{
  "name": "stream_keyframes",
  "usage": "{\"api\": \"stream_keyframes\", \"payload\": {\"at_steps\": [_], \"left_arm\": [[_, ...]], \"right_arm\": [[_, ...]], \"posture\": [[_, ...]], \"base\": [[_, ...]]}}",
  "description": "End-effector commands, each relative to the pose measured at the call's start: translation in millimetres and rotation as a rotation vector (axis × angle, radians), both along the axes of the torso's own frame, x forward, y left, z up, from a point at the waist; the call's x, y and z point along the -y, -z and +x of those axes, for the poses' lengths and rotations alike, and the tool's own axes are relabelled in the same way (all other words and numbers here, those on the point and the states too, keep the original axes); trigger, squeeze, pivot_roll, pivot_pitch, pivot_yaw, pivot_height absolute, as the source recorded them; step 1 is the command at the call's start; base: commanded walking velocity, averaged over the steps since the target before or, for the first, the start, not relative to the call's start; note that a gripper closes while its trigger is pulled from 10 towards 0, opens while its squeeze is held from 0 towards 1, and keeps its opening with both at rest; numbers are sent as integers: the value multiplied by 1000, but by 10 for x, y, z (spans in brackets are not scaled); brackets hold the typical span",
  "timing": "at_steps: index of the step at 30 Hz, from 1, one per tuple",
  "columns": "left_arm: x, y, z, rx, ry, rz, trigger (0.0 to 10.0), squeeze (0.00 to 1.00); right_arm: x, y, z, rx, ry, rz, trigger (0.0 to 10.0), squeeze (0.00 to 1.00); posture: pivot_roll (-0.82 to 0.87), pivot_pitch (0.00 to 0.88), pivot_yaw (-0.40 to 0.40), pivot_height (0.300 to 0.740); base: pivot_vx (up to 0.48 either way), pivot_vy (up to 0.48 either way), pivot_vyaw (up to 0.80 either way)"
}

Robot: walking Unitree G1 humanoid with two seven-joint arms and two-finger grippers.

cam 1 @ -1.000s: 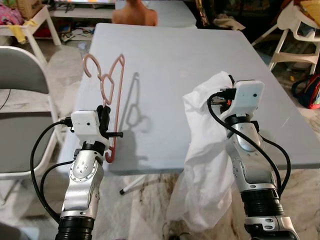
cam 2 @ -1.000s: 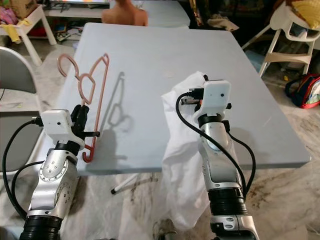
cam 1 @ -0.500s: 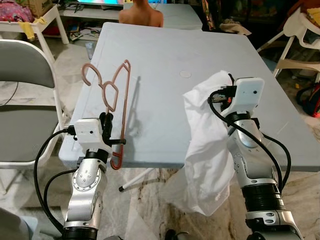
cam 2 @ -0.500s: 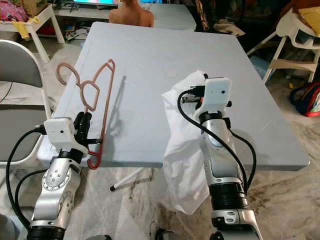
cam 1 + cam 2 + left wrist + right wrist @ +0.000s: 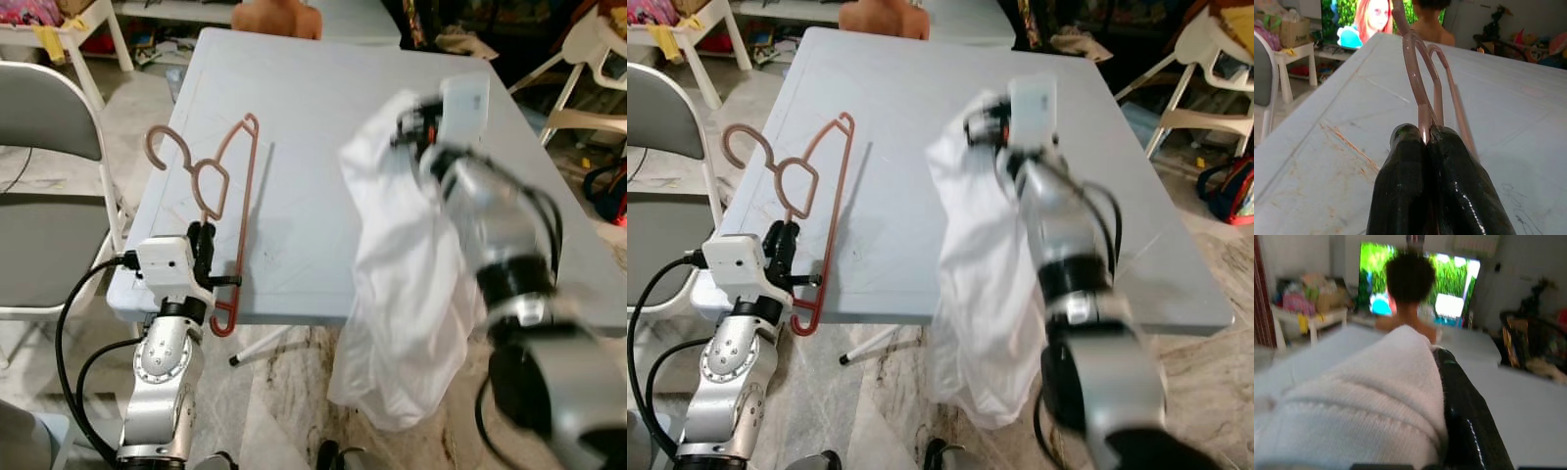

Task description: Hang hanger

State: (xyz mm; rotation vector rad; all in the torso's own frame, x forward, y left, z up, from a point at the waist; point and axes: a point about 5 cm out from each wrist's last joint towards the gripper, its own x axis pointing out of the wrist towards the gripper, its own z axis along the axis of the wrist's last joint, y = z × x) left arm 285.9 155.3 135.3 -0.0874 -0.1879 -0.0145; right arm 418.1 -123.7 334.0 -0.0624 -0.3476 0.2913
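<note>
We are clamping the pink hanger (image 5: 227, 201) in our left tool (image 5: 1426, 139) over the counter (image 5: 323, 127). Our right tool (image 5: 1449, 382) is gripping the white garment (image 5: 402, 264). Next, probably threading the hanger into the garment.

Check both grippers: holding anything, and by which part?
Left gripper pinches the pink plastic hanger by a thin bar below its hook. Right gripper holds the white cloth garment by its upper edge.

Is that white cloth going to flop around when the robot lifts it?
Probably yes. The white cloth hangs limp in folds from the right claw, so it looks soft. It likely sways as the arm moves, and seems light for its size.
</note>
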Motion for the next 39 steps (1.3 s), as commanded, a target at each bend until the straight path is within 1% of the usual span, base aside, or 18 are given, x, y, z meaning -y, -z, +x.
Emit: {"api": "stream_keyframes", "payload": {"at_steps": [1,4,5,6,7,8,10,14,16,18,19,21,25,27,28,29,31,39], "left_arm": [[11,333,-63,-164,-2,21,10000,0],[10,316,-59,-157,-2,24,10000,0],[10,316,-59,-157,-2,24,10000,0],[7,311,-59,-156,-4,25,10000,0],[-1,305,-66,-154,-9,28,10000,0],[-1,305,-66,-154,-9,28,10000,0],[-9,302,-85,-151,-20,29,10000,0],[-13,309,-102,-153,-25,28,10000,0],[-11,319,-110,-156,-26,27,10000,0],[-5,319,-107,-158,-27,26,10000,0],[-3,318,-105,-158,-27,26,10000,0],[-2,305,-97,-154,-22,32,10000,0],[-38,284,-79,-149,-22,43,10000,0],[-45,280,-75,-147,-22,46,10000,0],[-54,269,-64,-141,-21,50,10000,0],[-54,269,-64,-141,-21,50,10000,0],[-39,255,-34,-134,-9,53,10000,0],[-4,185,41,-131,5,40,10000,0]], "right_arm": [[48,-274,-23,76,3,28,10000,0],[31,-842,-123,228,29,78,10000,0],[31,-842,-123,228,29,78,10000,0],[37,-1031,-189,295,23,115,10000,0],[77,-1388,-337,426,23,176,10000,0],[77,-1388,-337,426,23,176,10000,0],[175,-1771,-552,580,51,212,10000,0],[266,-1902,-647,655,91,187,10000,0],[306,-1814,-593,635,106,158,10000,0],[298,-1357,-338,487,119,47,10000,0],[293,-1270,-299,463,119,25,10000,0],[279,-743,-108,297,98,-72,10000,0],[250,-148,-22,174,9,-204,10000,0],[246,-45,-16,146,-17,-220,10000,0],[247,155,-12,94,-55,-249,10000,1000],[247,155,-12,94,-55,-249,10000,1000],[265,416,-36,56,-83,-281,10000,1000],[287,509,-153,168,-87,-396,10000,1000]], "posture": [[198,215,-144,740],[209,219,-142,740],[209,219,-142,740],[213,221,-143,740],[221,223,-145,740],[221,223,-145,740],[229,227,-149,740],[231,229,-151,740],[231,229,-150,740],[231,230,-148,740],[231,230,-148,740],[235,231,-138,740],[228,228,-126,740],[225,225,-124,740],[220,221,-119,740],[220,221,-119,740],[210,215,-110,740],[193,211,-101,740]], "base": [[0,0,0],[0,0,0],[0,0,0],[0,0,0],[0,0,0],[0,0,0],[0,0,0],[0,0,0],[0,0,0],[0,0,0],[0,0,0],[0,0,0],[0,0,0],[0,0,0],[0,0,0],[0,0,0],[0,0,0],[0,0,0]]}}
